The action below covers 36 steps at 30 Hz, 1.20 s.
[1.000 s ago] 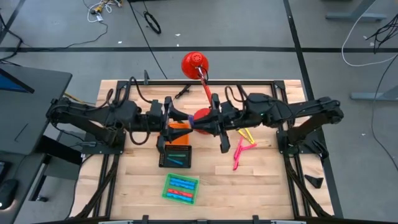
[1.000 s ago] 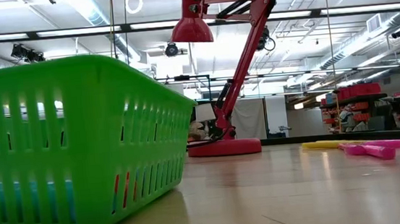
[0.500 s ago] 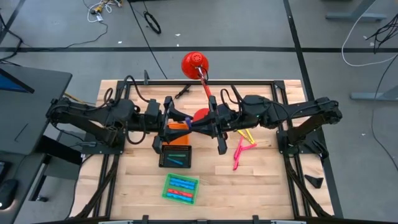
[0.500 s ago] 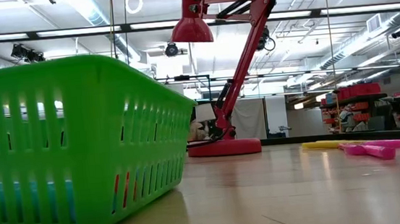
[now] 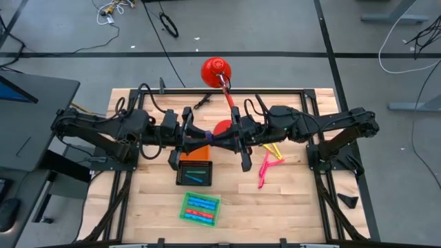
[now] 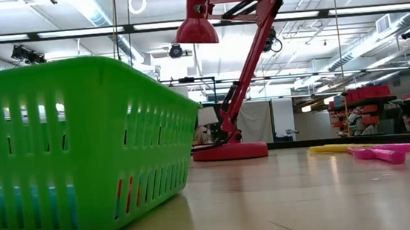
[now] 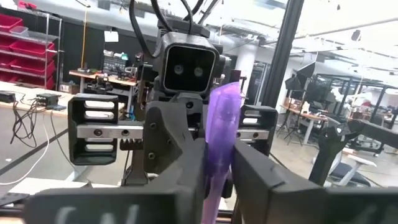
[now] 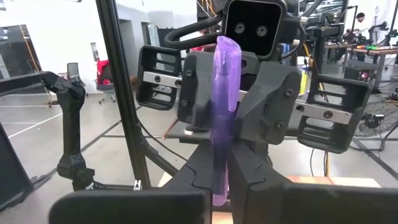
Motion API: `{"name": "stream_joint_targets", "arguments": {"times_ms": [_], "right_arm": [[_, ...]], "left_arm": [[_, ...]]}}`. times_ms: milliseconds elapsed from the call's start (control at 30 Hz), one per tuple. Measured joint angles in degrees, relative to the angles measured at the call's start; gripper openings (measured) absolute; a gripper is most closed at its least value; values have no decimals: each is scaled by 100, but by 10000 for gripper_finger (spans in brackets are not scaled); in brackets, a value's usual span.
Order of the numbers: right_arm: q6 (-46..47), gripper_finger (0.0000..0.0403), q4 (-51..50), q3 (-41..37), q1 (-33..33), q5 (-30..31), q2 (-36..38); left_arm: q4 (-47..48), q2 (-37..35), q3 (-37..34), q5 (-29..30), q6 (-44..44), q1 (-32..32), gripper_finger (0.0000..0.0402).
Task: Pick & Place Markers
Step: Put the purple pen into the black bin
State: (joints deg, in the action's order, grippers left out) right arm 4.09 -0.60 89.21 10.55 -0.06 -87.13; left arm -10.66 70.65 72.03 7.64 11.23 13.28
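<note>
Mid-air handover above orange tray [image 5: 198,146]: L gripper [image 5: 200,133] and R gripper [image 5: 222,136] both clamp purple marker [image 8: 222,112]. Next, judged: R lets go.

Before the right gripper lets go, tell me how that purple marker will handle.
Probably stiff: the purple marker runs straight between the left gripper and the right gripper, with no sag. Likely light, since it looks like thin plastic. Its smooth round barrel could slip in a loose grip, or roll once set down.
</note>
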Motion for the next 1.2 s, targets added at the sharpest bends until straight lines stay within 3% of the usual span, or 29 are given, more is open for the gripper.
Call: {"name": "stream_joint_targets", "arguments": {"times_ms": [100, 500, 667, 967, 1200], "right_arm": [[20, 17, 2, 0, 0, -2, 0], [-142, 95, -88, 0, 0, 59, 14], [-308, 121, -456, 0, -2, 66, 215], [-307, 139, -1079, 0, -2, 66, 635], [-336, 139, -1107, 0, -2, 70, 841]], "left_arm": [[1, 0, 0, 0, -23, 0, 45], [55, 0, 0, -2, 118, 0, 46], [485, -44, 0, -5, 144, 0, 46], [2790, -15, 589, -182, 347, -252, 46], [4501, 145, 1094, -729, 559, -587, 46]]}}
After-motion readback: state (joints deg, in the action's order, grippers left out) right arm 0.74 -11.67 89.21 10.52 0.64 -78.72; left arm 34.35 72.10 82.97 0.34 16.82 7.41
